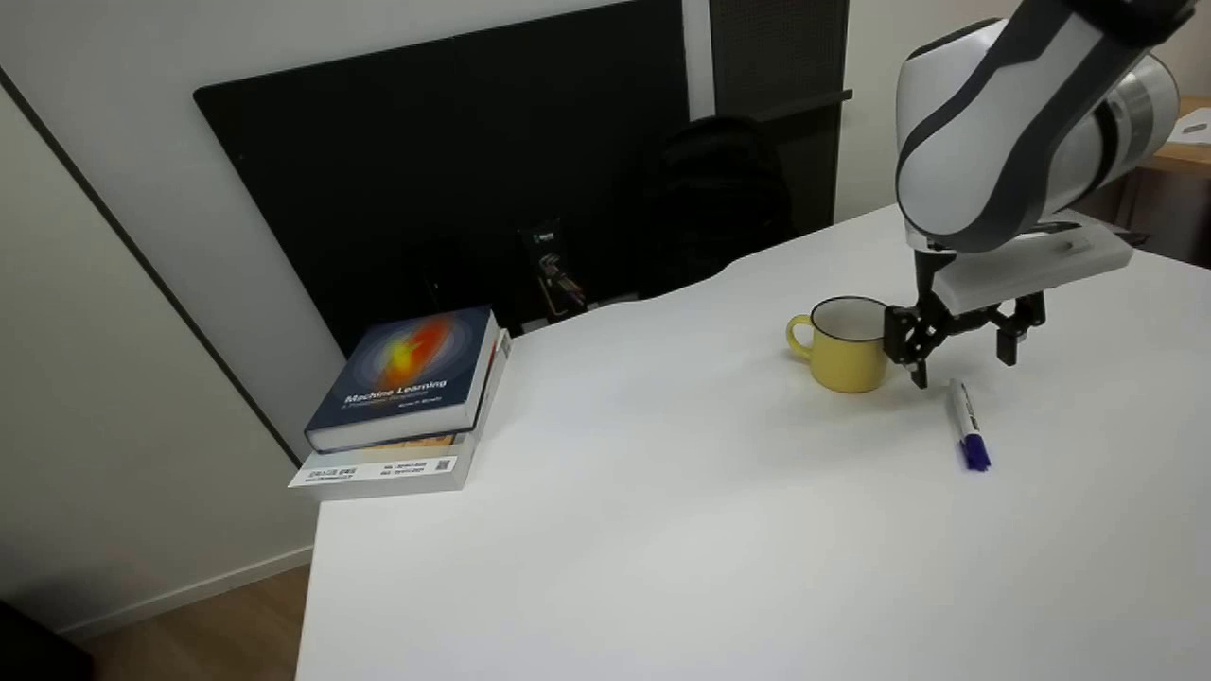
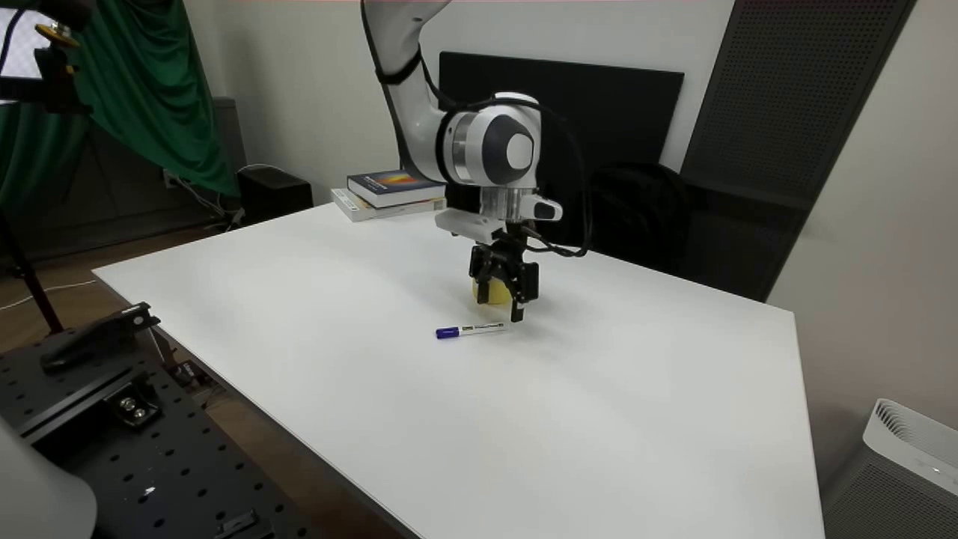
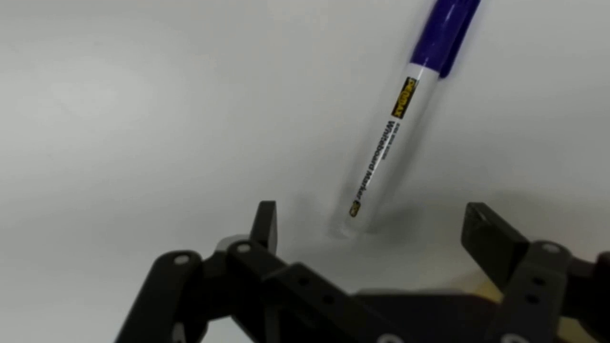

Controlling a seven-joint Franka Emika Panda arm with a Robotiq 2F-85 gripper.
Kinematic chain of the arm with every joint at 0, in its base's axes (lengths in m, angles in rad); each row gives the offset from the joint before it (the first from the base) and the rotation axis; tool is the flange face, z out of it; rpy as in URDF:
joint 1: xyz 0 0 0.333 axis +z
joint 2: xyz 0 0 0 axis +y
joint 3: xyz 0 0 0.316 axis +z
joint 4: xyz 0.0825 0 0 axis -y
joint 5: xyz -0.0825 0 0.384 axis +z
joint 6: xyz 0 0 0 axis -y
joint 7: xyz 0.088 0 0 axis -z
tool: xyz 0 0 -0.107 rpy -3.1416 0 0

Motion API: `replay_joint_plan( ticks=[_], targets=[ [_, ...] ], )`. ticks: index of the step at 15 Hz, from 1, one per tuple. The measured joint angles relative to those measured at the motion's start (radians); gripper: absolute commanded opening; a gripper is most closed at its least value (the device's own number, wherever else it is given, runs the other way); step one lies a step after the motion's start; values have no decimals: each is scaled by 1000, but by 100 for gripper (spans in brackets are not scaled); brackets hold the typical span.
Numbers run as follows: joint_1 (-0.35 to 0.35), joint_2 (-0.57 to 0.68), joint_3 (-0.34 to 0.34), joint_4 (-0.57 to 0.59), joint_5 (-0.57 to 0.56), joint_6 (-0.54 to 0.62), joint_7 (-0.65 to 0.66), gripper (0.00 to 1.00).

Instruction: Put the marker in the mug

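Observation:
The marker [image 1: 967, 424] lies flat on the table, white with a purple-blue cap; it also shows in an exterior view [image 2: 471, 330] and the wrist view [image 3: 398, 126]. My gripper [image 1: 963, 365] is open and empty, low above the table near the marker's white end; it also shows in an exterior view [image 2: 500, 307]. In the wrist view the white end lies between the open fingertips [image 3: 371, 207]. The yellow mug [image 1: 849, 363] stands upright beside one finger; whether they touch is unclear. The gripper mostly hides the mug [image 2: 495, 293], and only a yellow sliver [image 3: 488, 289] shows in the wrist view.
Two stacked books [image 1: 407, 378] lie at the table's edge, also in an exterior view [image 2: 393, 189]. The white table [image 1: 615, 530] carries everything. A dark backpack [image 1: 724, 189] is beyond the table. A perforated black platform [image 2: 165, 457] is at the near corner.

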Motion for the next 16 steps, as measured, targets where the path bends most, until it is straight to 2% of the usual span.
replay_joint_plan(
  ticks=[3,10,16],
  targets=[
    [-3,7,-2,-28,17,53,0,100],
    [-5,54,-11,-73,49,295,19,100],
    [11,58,-10,-75,111,302,101,100]
  ],
)
